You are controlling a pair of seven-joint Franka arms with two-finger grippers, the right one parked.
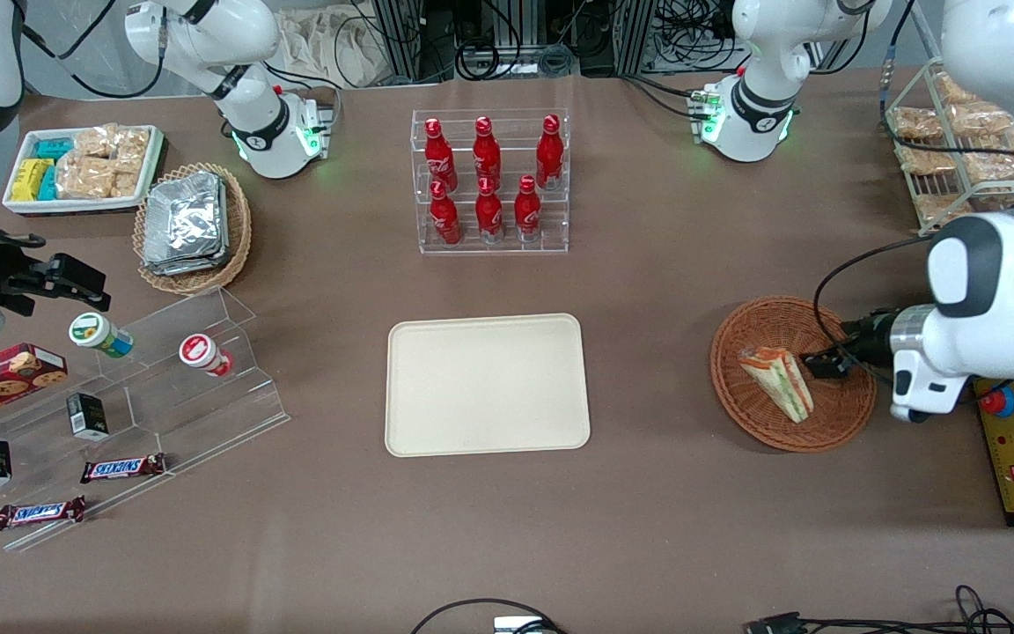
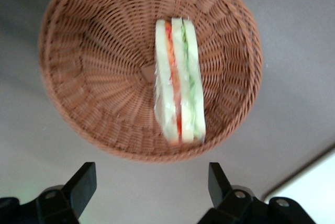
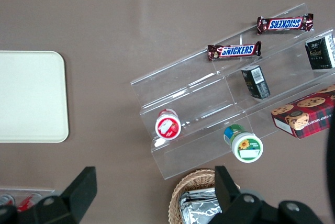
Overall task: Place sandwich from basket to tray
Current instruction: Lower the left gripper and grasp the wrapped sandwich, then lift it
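Note:
The sandwich point(image 1: 778, 380) point(image 2: 178, 82), a clear-wrapped wedge of white bread with orange and green layers, lies in the round reddish-brown wicker basket point(image 1: 833, 416) point(image 2: 94, 77). My left gripper point(image 1: 821, 362) point(image 2: 152, 174) hovers over the basket's edge on the side toward the working arm's end of the table, beside the sandwich and apart from it. It is open, and only bare table shows between its black fingers point(image 2: 84, 179). The cream tray point(image 1: 487, 384) point(image 3: 29, 96) lies flat mid-table, toward the parked arm from the basket.
A clear rack of red bottles point(image 1: 491, 180) stands farther from the front camera than the tray. A wire rack of snack packs point(image 1: 956, 150) and a yellow control box point(image 1: 1013, 449) flank the working arm. Acrylic steps with snacks point(image 1: 133, 396) and a foil-pack basket point(image 1: 193, 224) lie toward the parked arm's end.

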